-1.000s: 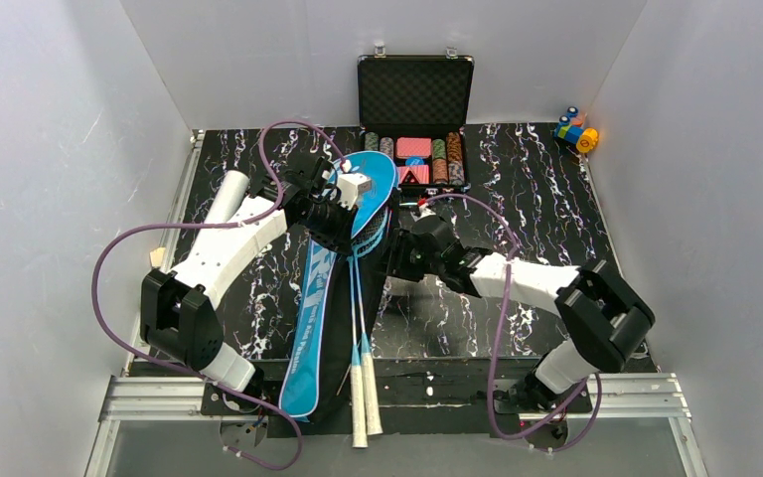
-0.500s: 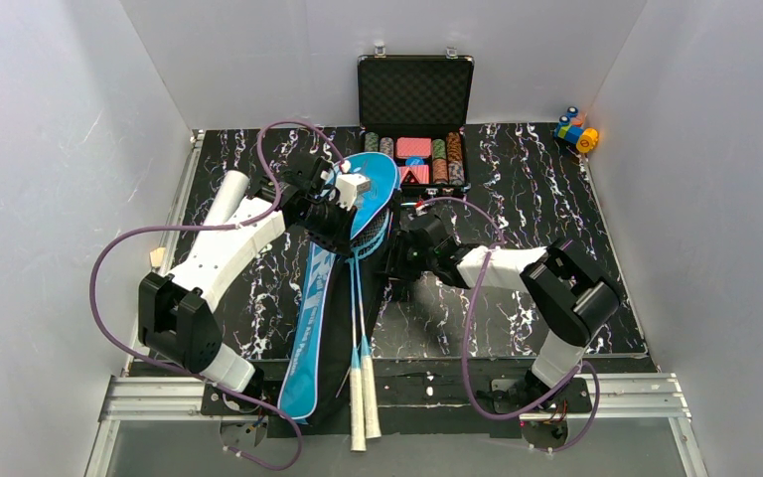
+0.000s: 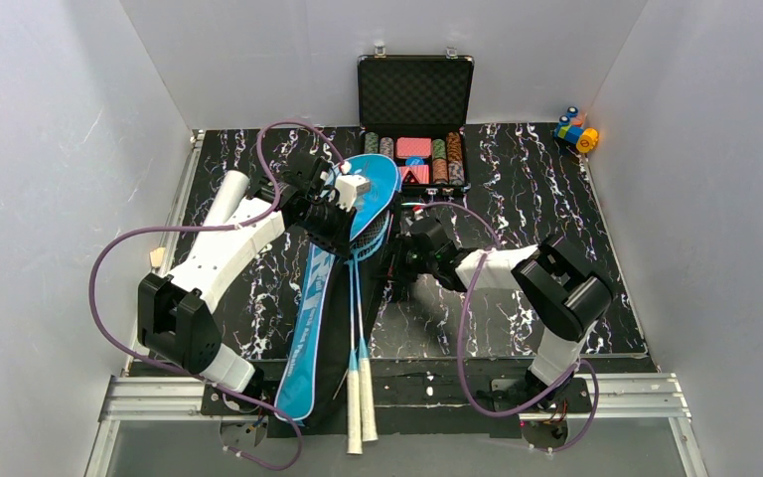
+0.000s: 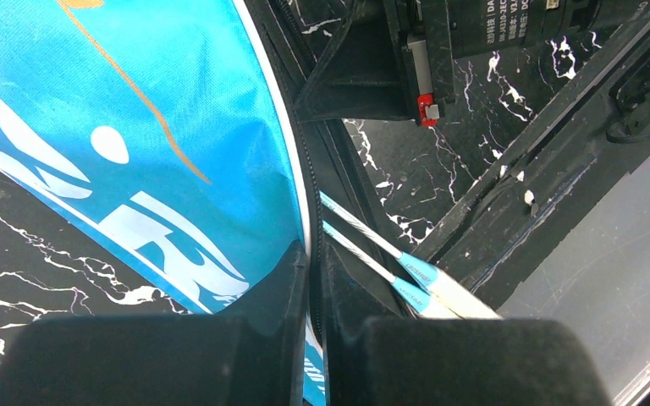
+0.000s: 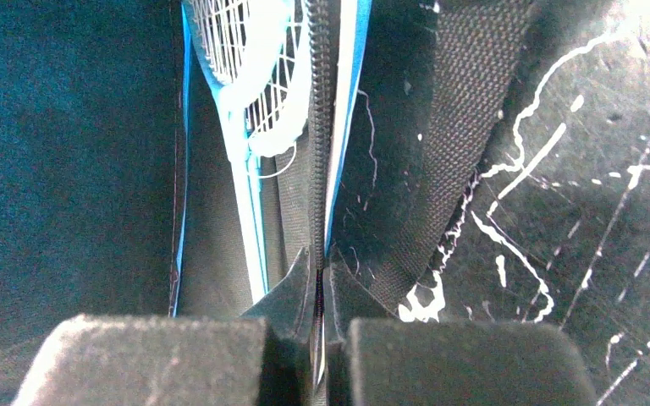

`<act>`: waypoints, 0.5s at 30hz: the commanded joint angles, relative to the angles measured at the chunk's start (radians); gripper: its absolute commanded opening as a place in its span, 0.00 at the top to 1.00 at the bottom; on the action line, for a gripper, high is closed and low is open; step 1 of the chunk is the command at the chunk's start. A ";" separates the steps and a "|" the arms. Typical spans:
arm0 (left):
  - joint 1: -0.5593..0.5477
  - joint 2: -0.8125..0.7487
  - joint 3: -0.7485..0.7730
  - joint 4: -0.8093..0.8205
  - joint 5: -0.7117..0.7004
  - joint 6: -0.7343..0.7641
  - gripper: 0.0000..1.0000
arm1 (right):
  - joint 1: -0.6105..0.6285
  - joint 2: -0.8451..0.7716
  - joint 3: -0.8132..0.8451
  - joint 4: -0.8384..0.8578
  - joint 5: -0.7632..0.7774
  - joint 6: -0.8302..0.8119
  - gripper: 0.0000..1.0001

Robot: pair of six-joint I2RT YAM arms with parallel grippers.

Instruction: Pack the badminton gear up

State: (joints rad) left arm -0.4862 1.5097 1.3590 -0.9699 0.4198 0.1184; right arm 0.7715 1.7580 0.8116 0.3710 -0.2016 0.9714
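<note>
At the near edge of the table [image 3: 546,189], the white grips of the rackets [image 3: 362,373] are seen sticking out of the long blue bag [image 3: 308,308], which lies lengthwise from near to far. The racket heads are already lodged inside its wide part. If the bag is dragged sideways from here, the grips may be swept off the edge, or the rackets may be pulled back out.

A little farther, the right gripper [image 5: 318,288] is closed on the zip edge of the lower, dark side of the bag, with the racket frame and strings just beside its fingers. The strings could be caught if this edge is drawn across them. A thin loose loop of string is seen near the zip teeth, and it could be trapped there.

Next to it, the left gripper [image 4: 313,271] is clamped on the rim of the blue top flap, which is held lifted over the racket heads. As both edges are gripped only at one narrow spot, the fabric may slip out, and the flap would then fall and cover the opening.

Farther left, the white tube [image 3: 228,194] lies beside the left arm, not yet packed; it could be knocked and rolled away by that arm. At the far side, the open poker case [image 3: 415,119] stands close to the tip of the bag and may be pushed.
</note>
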 commanded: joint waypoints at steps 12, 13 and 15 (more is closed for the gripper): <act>-0.003 -0.082 0.026 0.012 0.105 0.003 0.80 | 0.008 -0.356 0.150 -0.228 -0.070 -0.020 0.99; -0.003 -0.088 0.025 0.012 0.120 0.003 0.75 | 0.011 -0.355 0.166 -0.248 -0.074 -0.020 0.99; -0.003 -0.101 0.017 0.018 0.156 0.002 0.73 | 0.019 -0.350 0.179 -0.261 -0.078 -0.022 0.99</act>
State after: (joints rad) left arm -0.4919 1.4750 1.3582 -0.9791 0.4931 0.1204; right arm 0.7727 1.4368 0.9134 0.1402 -0.2203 0.9562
